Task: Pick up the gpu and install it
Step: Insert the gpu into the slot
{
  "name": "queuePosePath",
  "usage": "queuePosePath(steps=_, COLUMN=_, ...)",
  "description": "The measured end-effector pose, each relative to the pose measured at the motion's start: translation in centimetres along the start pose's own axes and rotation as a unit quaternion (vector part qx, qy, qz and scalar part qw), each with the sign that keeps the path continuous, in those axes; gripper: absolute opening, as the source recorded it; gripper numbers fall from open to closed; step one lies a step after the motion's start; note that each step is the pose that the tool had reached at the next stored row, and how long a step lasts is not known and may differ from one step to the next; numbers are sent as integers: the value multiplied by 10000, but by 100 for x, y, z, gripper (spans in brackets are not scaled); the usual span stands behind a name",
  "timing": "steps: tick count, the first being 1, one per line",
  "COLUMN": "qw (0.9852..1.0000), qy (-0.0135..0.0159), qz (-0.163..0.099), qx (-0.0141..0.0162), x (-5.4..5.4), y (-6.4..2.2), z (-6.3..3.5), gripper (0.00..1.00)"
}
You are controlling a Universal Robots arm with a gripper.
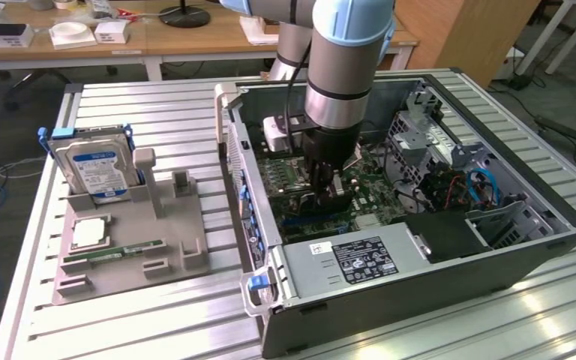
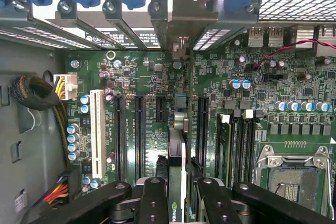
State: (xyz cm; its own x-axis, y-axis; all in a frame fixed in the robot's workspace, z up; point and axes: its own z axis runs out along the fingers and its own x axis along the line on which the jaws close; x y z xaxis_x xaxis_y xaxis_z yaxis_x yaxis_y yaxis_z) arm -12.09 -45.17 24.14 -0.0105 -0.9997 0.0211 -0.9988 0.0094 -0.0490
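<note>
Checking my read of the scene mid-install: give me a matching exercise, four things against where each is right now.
Things:
1. gpu
2. hard drive
3. memory stick
4. empty CPU socket

Places:
A. lying flat on the grey holder outside the case
B. on the motherboard inside the case
C. standing upright in the grey holder
D. on edge in the end effector, over the motherboard

Pairs: 1-D, 2-C, 3-A, 4-B

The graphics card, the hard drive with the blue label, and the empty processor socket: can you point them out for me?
gpu (image 2: pixel 176 166), wrist view, on its edge between the gripper fingers.
hard drive (image 1: pixel 93 166), exterior view, on its blue label.
processor socket (image 2: pixel 294 179), wrist view, on the socket's open centre.
</note>
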Motion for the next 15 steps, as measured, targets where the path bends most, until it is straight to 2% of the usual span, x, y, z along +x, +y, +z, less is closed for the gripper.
queuePosePath(steps=15, qw=10000, qy=0, qz=-1, qx=0, x=-1, y=1, z=35, gripper=26)
